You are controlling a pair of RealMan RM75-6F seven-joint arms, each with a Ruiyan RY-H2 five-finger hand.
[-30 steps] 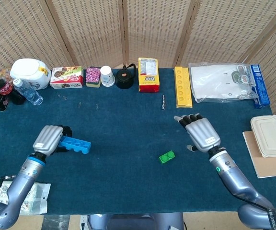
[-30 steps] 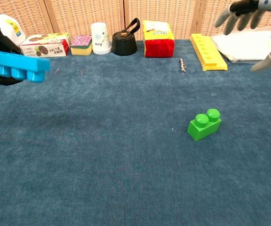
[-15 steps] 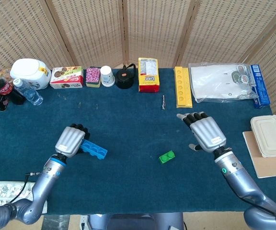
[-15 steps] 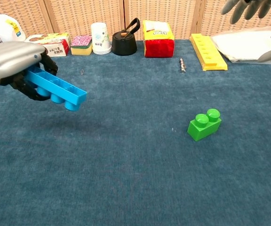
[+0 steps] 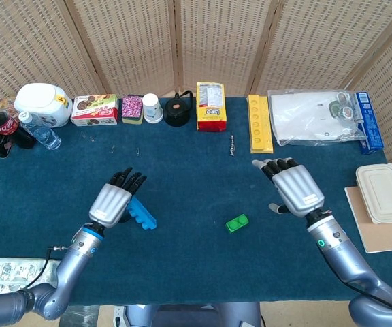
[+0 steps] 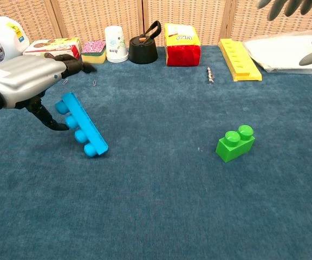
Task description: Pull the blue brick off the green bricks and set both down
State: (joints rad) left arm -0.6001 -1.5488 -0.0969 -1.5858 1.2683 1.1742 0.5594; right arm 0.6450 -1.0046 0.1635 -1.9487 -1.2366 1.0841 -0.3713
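The left hand point(image 6: 23, 86) hovers over the blue mat point(image 5: 182, 170) with fingers spread and holding nothing; the blue brick point(image 6: 83, 125) is coming down just beside it, its far end still off the mat, studs toward the hand, whether touching a finger I cannot tell. Well apart to the right, the green bricks point(image 6: 235, 143) sit on the mat. Further right, the right hand point(image 5: 292, 189) hangs open and empty

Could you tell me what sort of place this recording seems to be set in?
Probably an indoor lab or demo tabletop: a table under a blue cloth, woven screen panels behind it, and mixed props along the back, such as a snack box and a paper cup.
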